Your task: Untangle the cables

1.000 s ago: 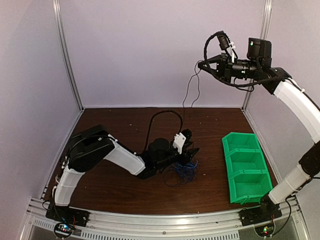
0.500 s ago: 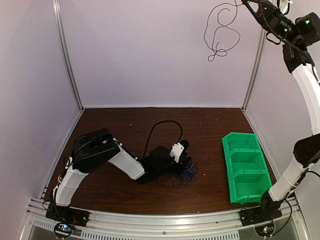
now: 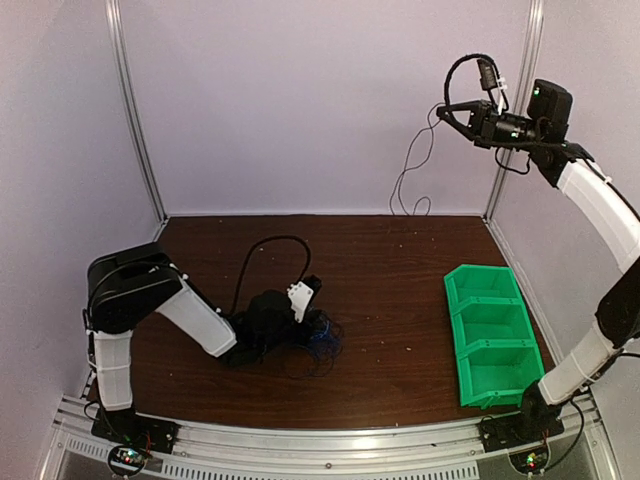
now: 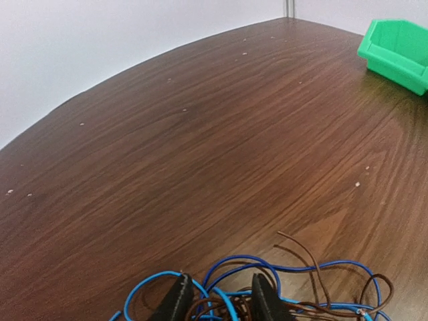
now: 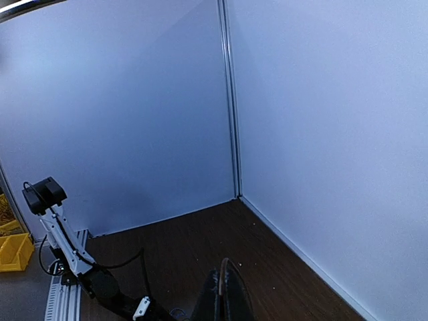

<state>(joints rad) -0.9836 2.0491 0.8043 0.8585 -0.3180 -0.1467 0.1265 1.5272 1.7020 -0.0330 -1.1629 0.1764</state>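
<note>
A tangle of blue and dark cables (image 3: 318, 340) lies on the brown table left of centre. My left gripper (image 3: 312, 318) is low on the table at the tangle. In the left wrist view its fingertips (image 4: 177, 302) stand a little apart with blue and brown cables (image 4: 294, 274) bunched between them. My right gripper (image 3: 443, 108) is high at the back right, shut on one thin dark cable (image 3: 412, 175) that hangs free down the back wall. In the right wrist view the cable's end (image 5: 221, 284) sticks up between the shut jaws of the gripper (image 5: 223, 297).
A green bin with three compartments (image 3: 490, 335) stands at the right of the table; its corner shows in the left wrist view (image 4: 398, 47). The left arm's thick black cable (image 3: 265, 245) arches over the table. Metal frame posts stand at the back corners.
My left gripper has slid left along the table and the tangle came with it. My right gripper pulled one dark cable free, swung it high, and now holds it lower.
</note>
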